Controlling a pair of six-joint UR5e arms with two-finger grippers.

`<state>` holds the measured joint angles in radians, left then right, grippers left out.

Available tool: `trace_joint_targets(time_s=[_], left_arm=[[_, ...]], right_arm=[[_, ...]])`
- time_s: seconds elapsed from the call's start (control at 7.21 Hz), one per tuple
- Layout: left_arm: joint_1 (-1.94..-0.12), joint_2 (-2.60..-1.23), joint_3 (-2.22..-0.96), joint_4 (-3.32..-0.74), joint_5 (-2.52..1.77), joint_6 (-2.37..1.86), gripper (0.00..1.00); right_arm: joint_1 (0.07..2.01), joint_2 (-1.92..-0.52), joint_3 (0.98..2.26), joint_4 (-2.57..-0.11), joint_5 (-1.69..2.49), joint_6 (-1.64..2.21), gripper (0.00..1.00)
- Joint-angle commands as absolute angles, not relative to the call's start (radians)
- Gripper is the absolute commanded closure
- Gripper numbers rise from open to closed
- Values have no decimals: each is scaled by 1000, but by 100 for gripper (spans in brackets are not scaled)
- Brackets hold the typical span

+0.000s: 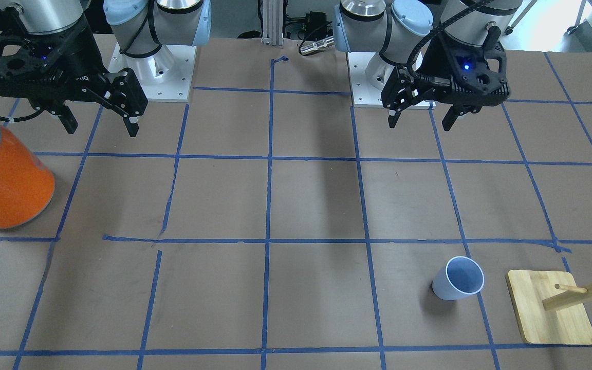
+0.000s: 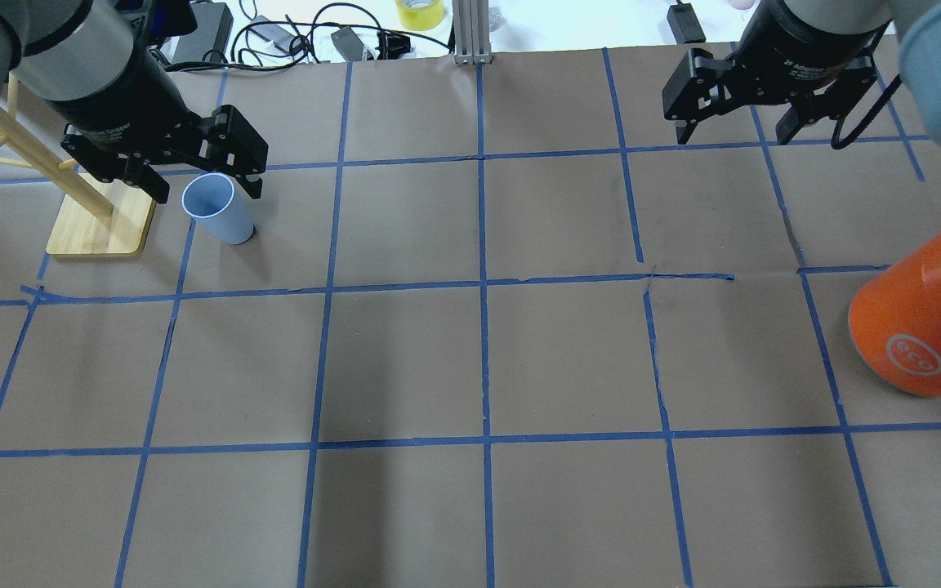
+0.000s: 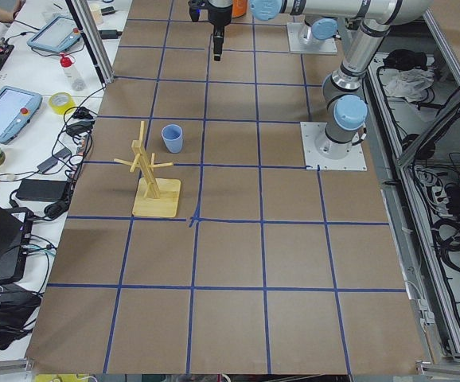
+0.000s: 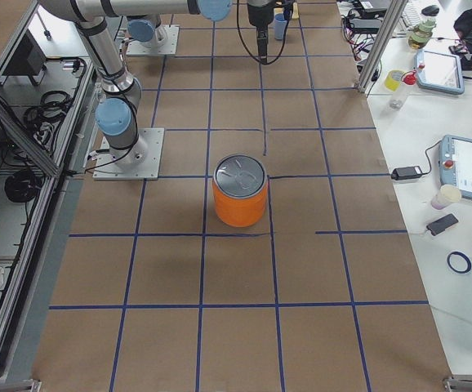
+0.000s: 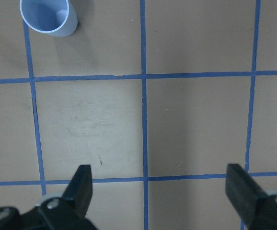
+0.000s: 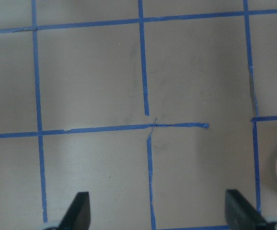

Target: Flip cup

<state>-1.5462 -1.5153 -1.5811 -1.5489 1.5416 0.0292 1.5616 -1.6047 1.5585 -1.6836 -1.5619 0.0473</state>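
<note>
Left tool (image 1: 420,123): spread wide, nothing held, hanging above the worktop (image 1: 306,205) close to its arm's base, well apart from the cup (image 1: 458,278).
Right tool (image 1: 102,129): spread just as wide, empty too, up off the worktop, near the orange can (image 1: 5,180).
Cup: upright, mouth up, light blue inside on show, on the left arm's side, touching neither tool.
Wooden mug rack (image 1: 550,308): just beside the cup, not touching.
Orange can: upright, silver lid on top, far across from the cup.
</note>
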Motion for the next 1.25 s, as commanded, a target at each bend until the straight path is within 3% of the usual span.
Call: trace_joint_targets(time_s=[0.0, 1.11], left_arm=[[-1546, -1516, -1582, -1548, 1542, 29, 0], [-1552, -1528, -1583, -1546, 1540, 28, 0]], right_arm=[[1562, -1605, 1559, -1683, -1562, 48, 0], [1562, -1606, 1559, -1683, -1563, 45, 0]])
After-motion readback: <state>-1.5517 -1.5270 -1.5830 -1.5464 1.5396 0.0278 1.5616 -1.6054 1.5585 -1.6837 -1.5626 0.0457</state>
